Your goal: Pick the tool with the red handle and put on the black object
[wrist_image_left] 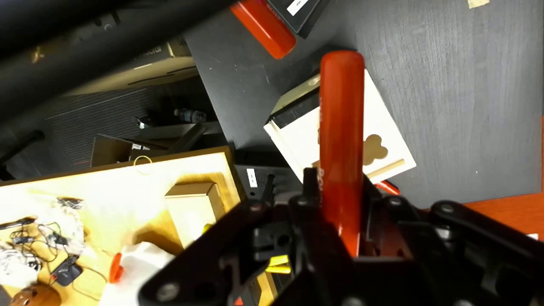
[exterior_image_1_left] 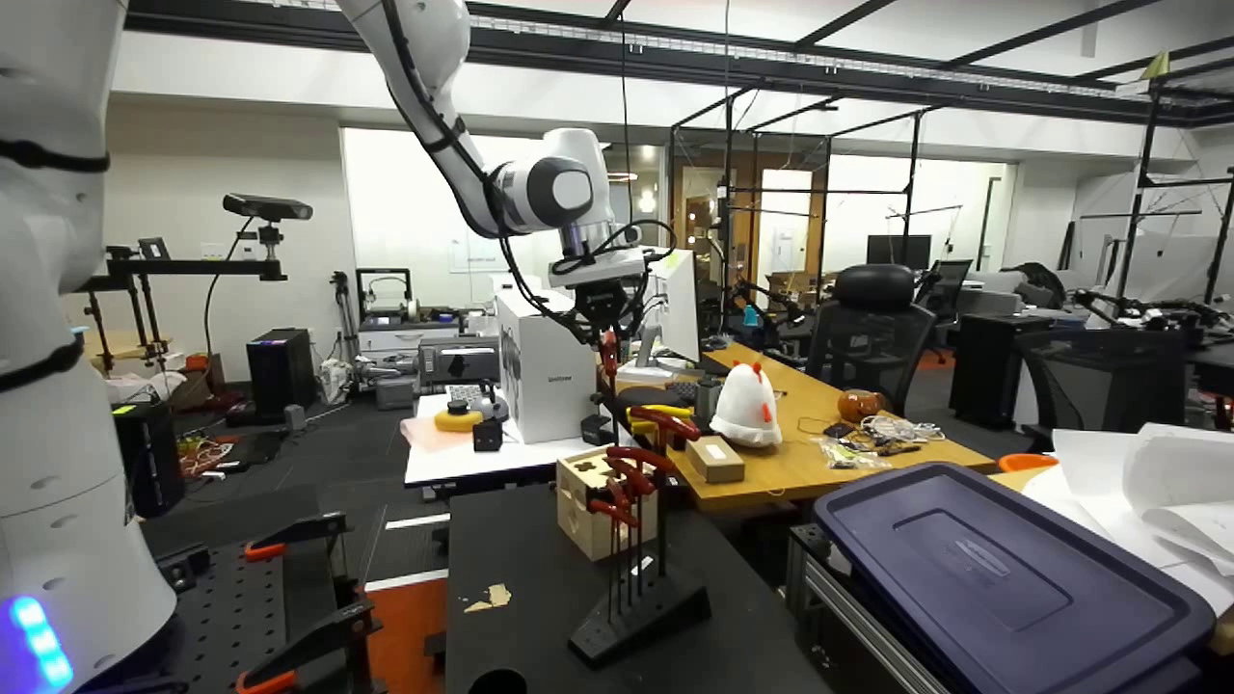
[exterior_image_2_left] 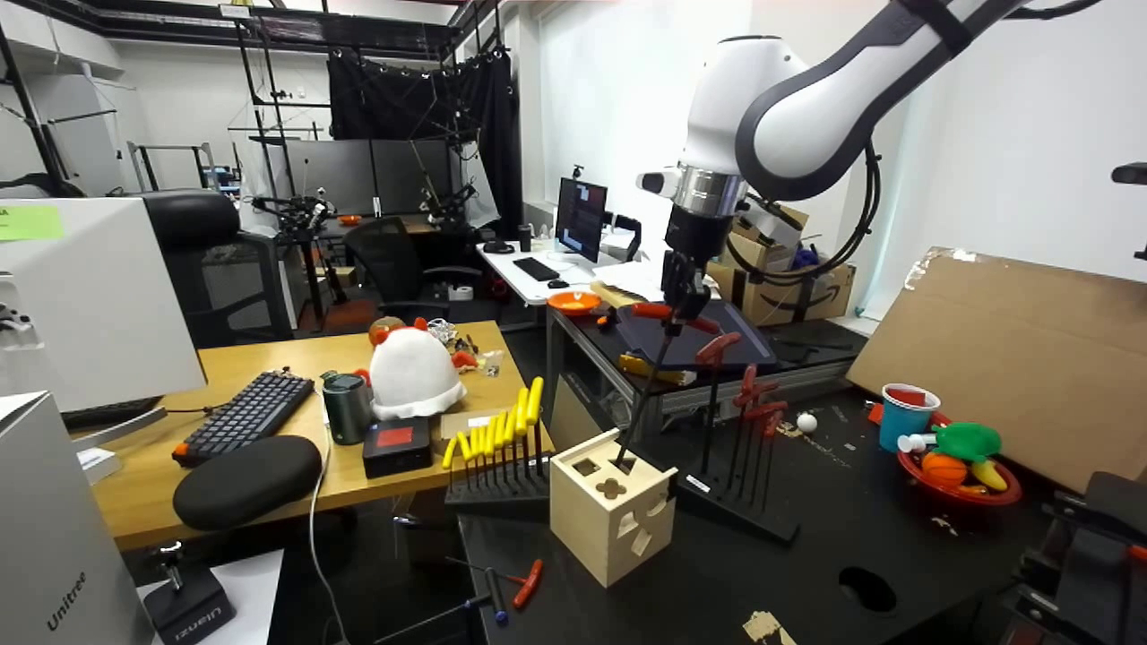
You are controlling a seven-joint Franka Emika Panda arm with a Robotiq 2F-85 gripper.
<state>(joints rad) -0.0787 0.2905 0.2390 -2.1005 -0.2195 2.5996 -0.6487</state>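
A tool with a red T-handle (wrist_image_left: 342,127) is clamped across its handle by my gripper (wrist_image_left: 340,182), with one finger on each side. In an exterior view, its dark shaft (exterior_image_2_left: 643,394) slopes down to the top of the wooden box; I cannot tell whether the tip enters a hole. My gripper (exterior_image_1_left: 606,330) hangs above the box in both exterior views. The black object, a wedge-shaped stand (exterior_image_1_left: 641,617), sits on the dark table beside the box, holding several red-handled tools (exterior_image_1_left: 636,472) upright. In the wrist view only a corner of this stand (wrist_image_left: 308,15) shows.
The wooden shape box (exterior_image_2_left: 609,511) stands between the stand and a rack of yellow-handled tools (exterior_image_2_left: 502,430). Loose tools, among them a red-handled one (exterior_image_2_left: 529,584), lie at the table edge. A red bowl of toys (exterior_image_2_left: 959,493) and a blue cup (exterior_image_2_left: 905,421) stand farther along.
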